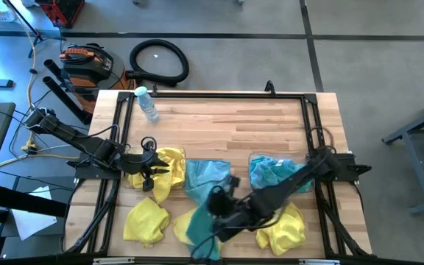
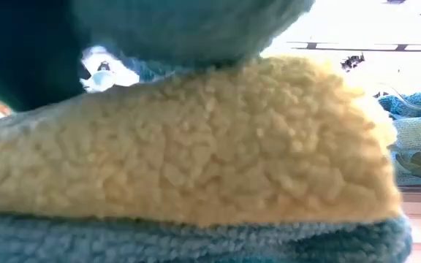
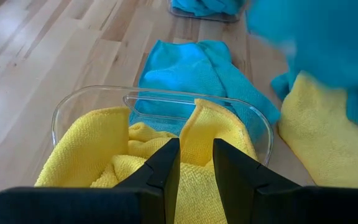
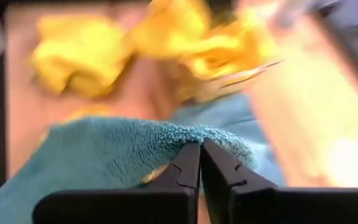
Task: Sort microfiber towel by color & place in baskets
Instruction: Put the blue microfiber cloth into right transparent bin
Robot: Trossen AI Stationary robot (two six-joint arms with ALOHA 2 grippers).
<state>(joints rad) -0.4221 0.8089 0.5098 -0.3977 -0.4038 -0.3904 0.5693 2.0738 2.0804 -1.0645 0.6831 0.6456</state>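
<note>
Right tool is raised over the near middle of the surface, fingers pinched together on a teal towel, and the right wrist view shows the fuzzy teal fold caught right at the closed tips. That towel trails toward the near edge, a yellow one just beside it on the left. Another teal towel lies flat in the middle, touching the left basket.

Left tool hangs over the left basket, fingers slightly apart with nothing between them. Below them the clear bin holds crumpled yellow cloth; in the high view that yellow spills over the bin's near side.

Across on the right, the second basket carries teal towels, partly hidden under the right arm. A yellow towel sits near the front edge on that side, just beside the arm.

The low view is nearly blocked: a yellow fleece fills it, teal cloth under it and above it, with more teal stacked at the right edge.

A water bottle lies at the far left of the surface, well apart from the towels.
</note>
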